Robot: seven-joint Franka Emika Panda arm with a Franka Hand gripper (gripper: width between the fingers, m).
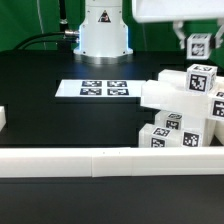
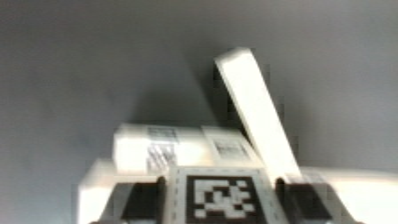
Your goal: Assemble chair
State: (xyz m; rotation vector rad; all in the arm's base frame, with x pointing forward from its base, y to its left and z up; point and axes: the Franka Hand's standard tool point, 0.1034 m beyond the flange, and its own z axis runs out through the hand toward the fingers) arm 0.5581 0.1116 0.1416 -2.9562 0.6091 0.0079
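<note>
Glossy white chair pieces with black-and-white tags are bunched together at the exterior view's right, behind the rail. My gripper hangs above them at the top right, shut on a short white tagged post. In the wrist view that post fills the gap between my dark fingers, tag facing the camera. Beyond it a flat white slab stands on edge, tilted, over other white chair pieces. The post's lower end is hidden.
A long low white rail runs along the front of the black table. The marker board lies flat in front of the robot base. A small white piece shows at the exterior view's left edge.
</note>
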